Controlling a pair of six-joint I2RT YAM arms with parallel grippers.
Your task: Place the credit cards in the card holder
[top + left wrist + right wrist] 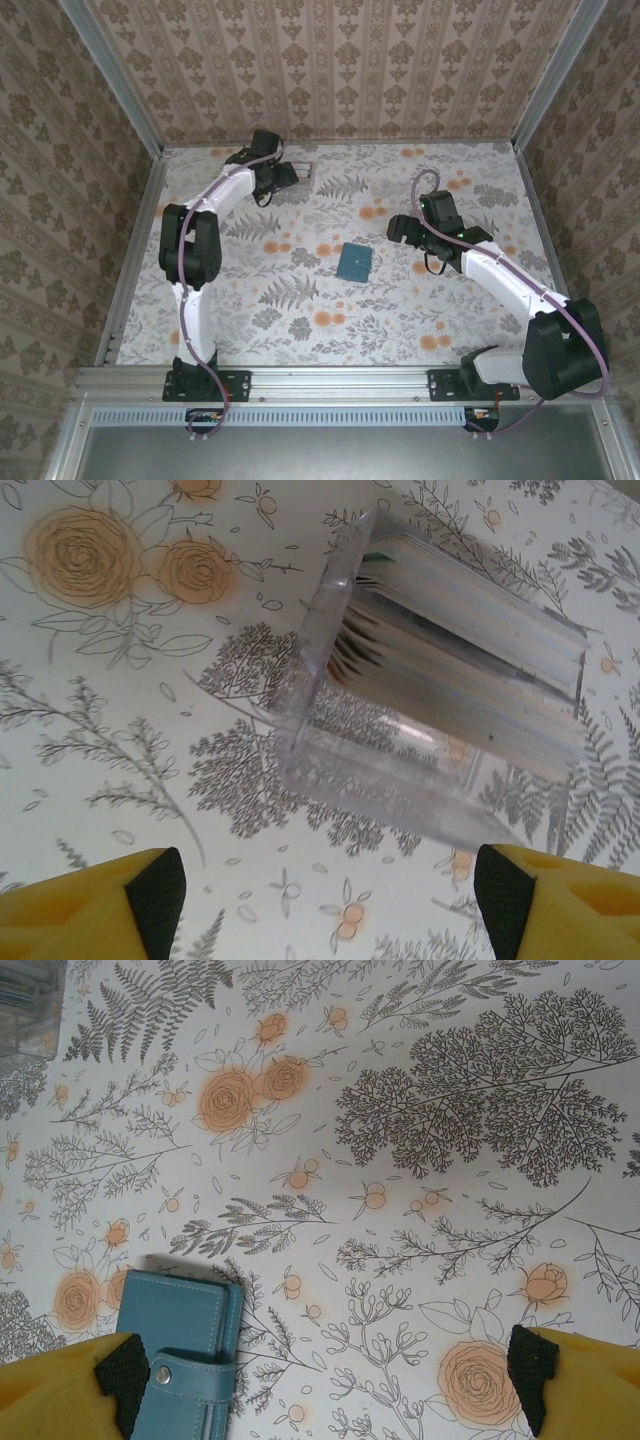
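The card holder (354, 261) lies shut near the table's middle, a teal-blue wallet with a snap strap; it also lies at the lower left of the right wrist view (185, 1340). My right gripper (325, 1385) is open just beside it, its left fingertip (122, 1375) overlapping the holder's edge; seen from above, this gripper (401, 228) hovers to the holder's right. The credit cards (470, 630) stand packed on edge in a clear plastic box (330, 750). My left gripper (330, 900) is open just to the left of that box, at the far back (291, 176).
The clear box (303, 178) sits near the back wall, also at the right wrist view's top left corner (28, 1005). Patterned walls and metal rails enclose the floral tabletop (300, 310) on three sides.
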